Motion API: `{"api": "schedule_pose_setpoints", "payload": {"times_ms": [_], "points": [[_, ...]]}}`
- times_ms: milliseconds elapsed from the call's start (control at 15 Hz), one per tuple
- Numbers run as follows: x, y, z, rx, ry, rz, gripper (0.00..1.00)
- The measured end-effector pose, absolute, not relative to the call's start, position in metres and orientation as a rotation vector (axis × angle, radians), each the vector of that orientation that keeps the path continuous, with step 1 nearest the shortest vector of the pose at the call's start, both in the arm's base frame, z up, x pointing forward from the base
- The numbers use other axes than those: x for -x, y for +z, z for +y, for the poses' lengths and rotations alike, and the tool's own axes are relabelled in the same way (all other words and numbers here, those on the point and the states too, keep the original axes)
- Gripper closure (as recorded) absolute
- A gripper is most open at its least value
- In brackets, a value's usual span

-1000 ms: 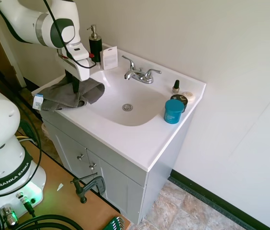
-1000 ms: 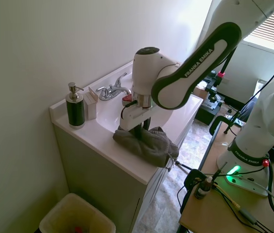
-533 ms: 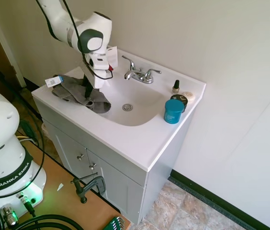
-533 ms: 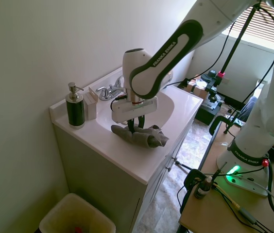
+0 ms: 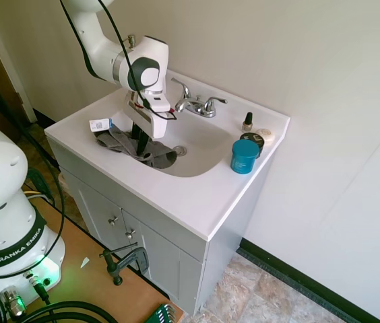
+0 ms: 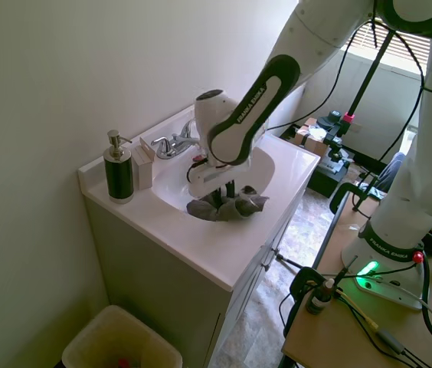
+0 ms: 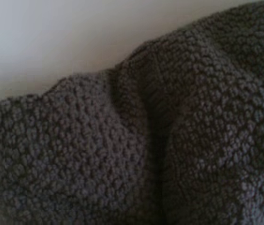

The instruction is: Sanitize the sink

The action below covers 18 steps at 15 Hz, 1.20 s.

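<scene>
The sink [image 5: 207, 195] is a glossy white oval basin in a white vanity top, with a chrome drain [image 5: 180, 151] and a two-handle faucet [image 5: 197, 104]. A crumpled grey knitted cloth [image 5: 124, 142] with a white tag [image 5: 100, 124] lies over the basin's left rim and slopes down toward the drain. My gripper [image 5: 140, 148] points straight down and is shut on the cloth's middle. From the other side, the cloth [image 6: 239, 208] bunches under the gripper [image 6: 224, 201] inside the basin. In the wrist view the cloth [image 7: 160, 140] fills nearly everything, with white sink surface [image 7: 52, 37] beyond it.
A teal jar [image 5: 245, 156], a black-lidded jar [image 5: 252, 138], a small dark bottle [image 5: 248, 122] and a round white tin [image 5: 265, 134] stand on the sink's right side. A dark soap dispenser [image 6: 118, 173] and a white box [image 6: 144, 164] stand beside the faucet [image 6: 174, 143]. A bin [image 6: 121, 349] sits on the floor.
The gripper has dragged the cloth off the vanity top's left corner and down into the basin, toward the drain. The cloth is more bunched now.
</scene>
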<state>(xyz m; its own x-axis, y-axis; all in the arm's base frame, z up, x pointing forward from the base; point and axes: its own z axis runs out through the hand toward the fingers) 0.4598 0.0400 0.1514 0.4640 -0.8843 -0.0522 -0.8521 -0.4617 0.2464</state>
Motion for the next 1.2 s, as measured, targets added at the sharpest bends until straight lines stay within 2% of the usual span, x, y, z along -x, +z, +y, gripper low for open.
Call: {"api": "schedule_pose_setpoints", "payload": {"times_ms": [467, 800, 1200], "points": [[-0.445, 0.151, -0.037, -2.536, 0.071, -1.197, 1.0], [-0.443, 0.154, -0.047, -2.551, 0.294, -1.051, 1.0], [-0.438, 0.146, -0.031, -2.581, 0.467, -1.016, 1.0]]}}
